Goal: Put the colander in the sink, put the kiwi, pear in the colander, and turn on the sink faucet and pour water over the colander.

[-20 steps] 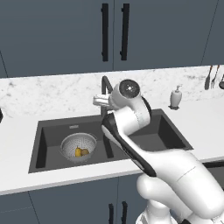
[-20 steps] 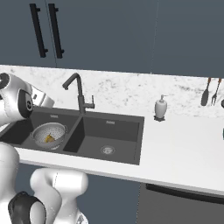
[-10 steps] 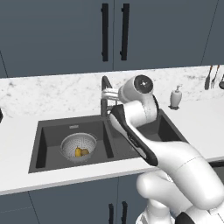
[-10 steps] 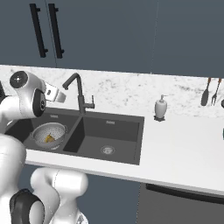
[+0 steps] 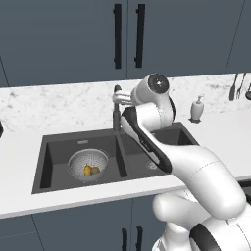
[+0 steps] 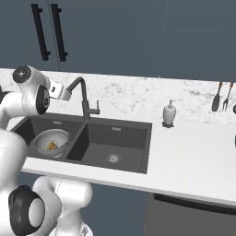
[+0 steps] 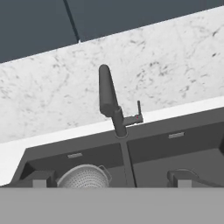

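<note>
Looking along the open tool [image 7: 111, 180], I saw the sink faucet [image 7: 111, 103] upright at the divider of the sink [image 5: 59, 171], spout aimed toward me. The colander [image 5: 88, 164], kiwi [image 5: 95, 170] and pear [image 5: 87, 170] sat in the left basin, white marble worktop [image 6: 193, 152] around.

Round perforated silver-grey metal colander [image 7: 84, 177]: lower half cut off at 6 o'clock; contents not visible in hand view.
</note>
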Robot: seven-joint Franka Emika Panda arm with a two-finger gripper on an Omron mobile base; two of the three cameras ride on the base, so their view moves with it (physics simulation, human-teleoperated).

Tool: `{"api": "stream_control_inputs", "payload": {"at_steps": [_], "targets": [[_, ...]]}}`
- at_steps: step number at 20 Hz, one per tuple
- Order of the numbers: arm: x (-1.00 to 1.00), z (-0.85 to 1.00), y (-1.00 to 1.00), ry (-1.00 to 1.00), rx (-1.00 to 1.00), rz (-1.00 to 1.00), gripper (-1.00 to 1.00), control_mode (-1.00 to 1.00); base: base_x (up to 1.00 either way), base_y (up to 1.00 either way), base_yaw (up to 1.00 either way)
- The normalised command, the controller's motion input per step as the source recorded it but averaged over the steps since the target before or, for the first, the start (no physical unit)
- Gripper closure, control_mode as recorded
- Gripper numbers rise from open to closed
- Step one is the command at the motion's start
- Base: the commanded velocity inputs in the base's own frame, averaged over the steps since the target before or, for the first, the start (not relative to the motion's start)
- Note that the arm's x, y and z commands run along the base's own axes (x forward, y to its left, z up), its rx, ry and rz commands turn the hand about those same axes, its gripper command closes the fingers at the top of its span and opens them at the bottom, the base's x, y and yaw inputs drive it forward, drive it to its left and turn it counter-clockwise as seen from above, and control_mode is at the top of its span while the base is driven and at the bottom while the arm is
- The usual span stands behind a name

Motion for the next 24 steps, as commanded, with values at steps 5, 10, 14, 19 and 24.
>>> {"api": "stream_control_inputs", "payload": {"at_steps": [5,10,14,19,24], "targets": [[0.19,0.0,0.0,0.0,-0.01,0.0,-1.0,-1.0,0.0,0.0,0.0],[0.47,0.0,0.0,0.0,0.0,0.0,-1.0,-1.0,0.0,0.0,0.0],[0.41,-0.01,0.0,0.0,0.0,0.0,-1.0,-1.0,0.0,0.0,0.0],[0.35,-0.16,0.0,0.02,0.0,0.0,-1.0,-1.0,0.0,0.0,0.0],[0.38,-0.22,0.0,0.05,0.0,0.0,-1.0,-1.0,0.0,0.0,0.0]]}}
